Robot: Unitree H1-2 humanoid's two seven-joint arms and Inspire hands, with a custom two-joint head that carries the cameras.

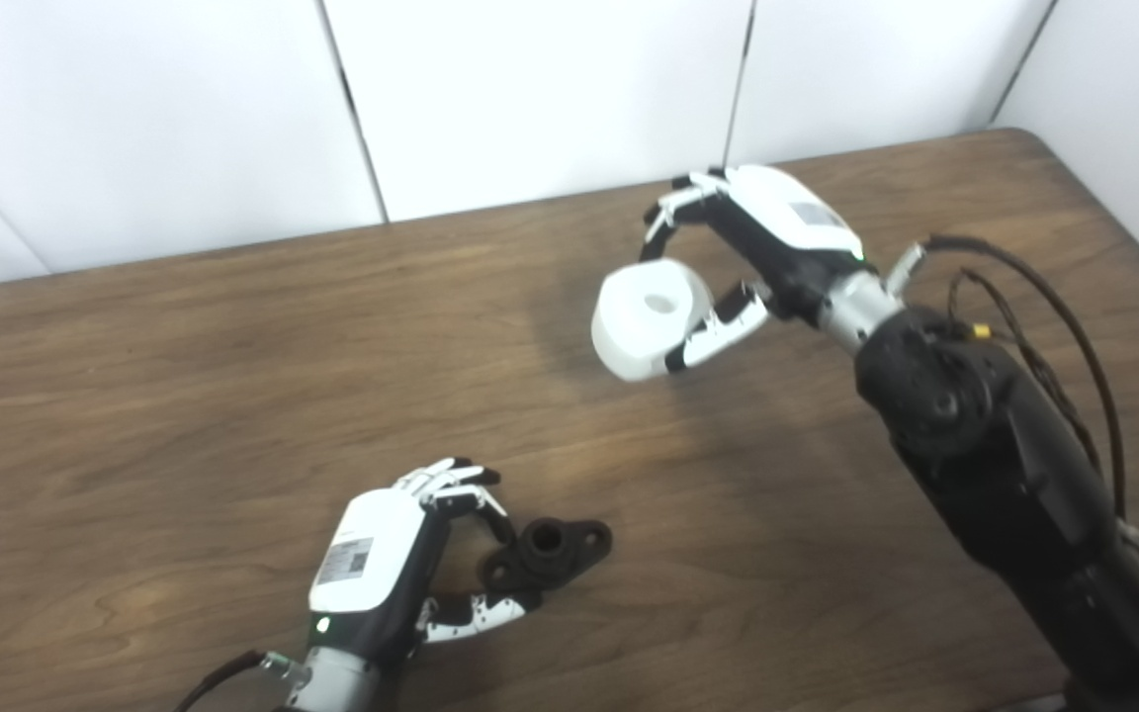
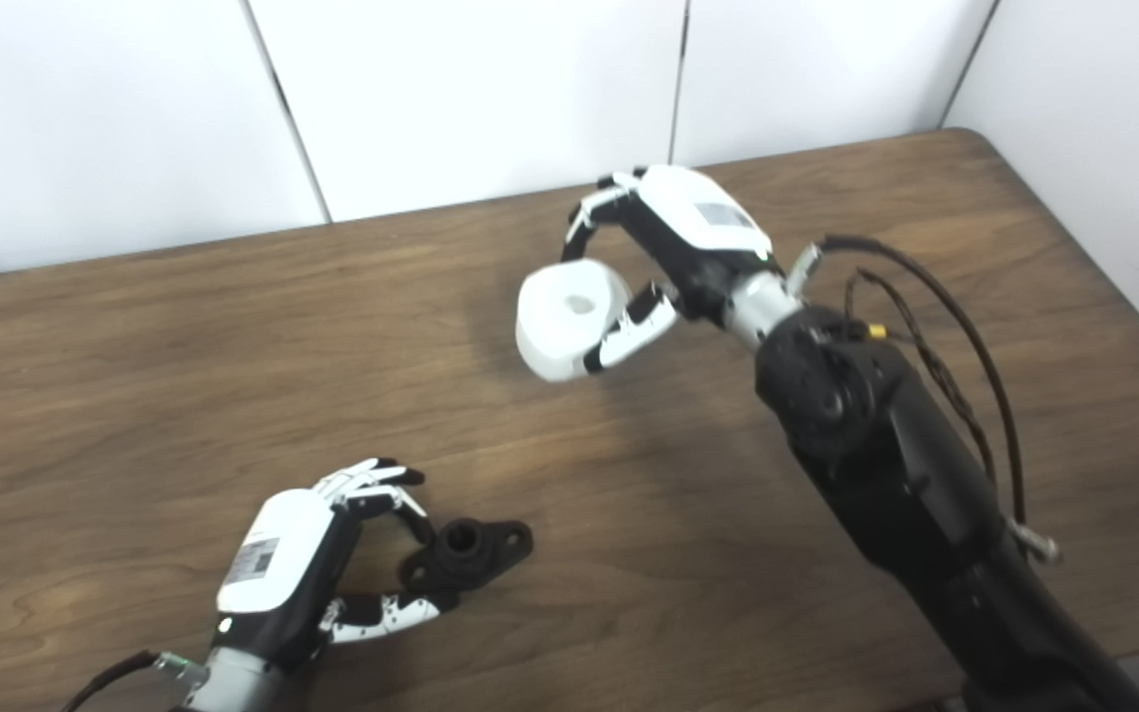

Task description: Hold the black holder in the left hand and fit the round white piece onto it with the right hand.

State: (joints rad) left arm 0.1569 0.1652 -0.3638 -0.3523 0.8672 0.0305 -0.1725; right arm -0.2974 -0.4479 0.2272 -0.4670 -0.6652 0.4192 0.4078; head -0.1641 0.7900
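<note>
The black holder (image 1: pixel 550 554) is held in my left hand just above the wooden table (image 1: pixel 184 396) near the front, a flanged piece with a short raised tube in its middle. My left hand (image 1: pixel 401 564) is curled around the holder's left end, fingers above and thumb below, touching it. The round white piece (image 1: pixel 649 318), a thick disc with a central hole, hangs above the table's middle. My right hand (image 1: pixel 757 247) is shut on it, fingers over its top and thumb under its right side. The piece sits well up and to the right of the holder.
White wall panels (image 1: pixel 530 89) stand behind the table's far edge. The right forearm (image 1: pixel 1005 465), thick and black with loose cables (image 1: pixel 1074 346), crosses the table's right side. The table's right edge runs close to the side wall.
</note>
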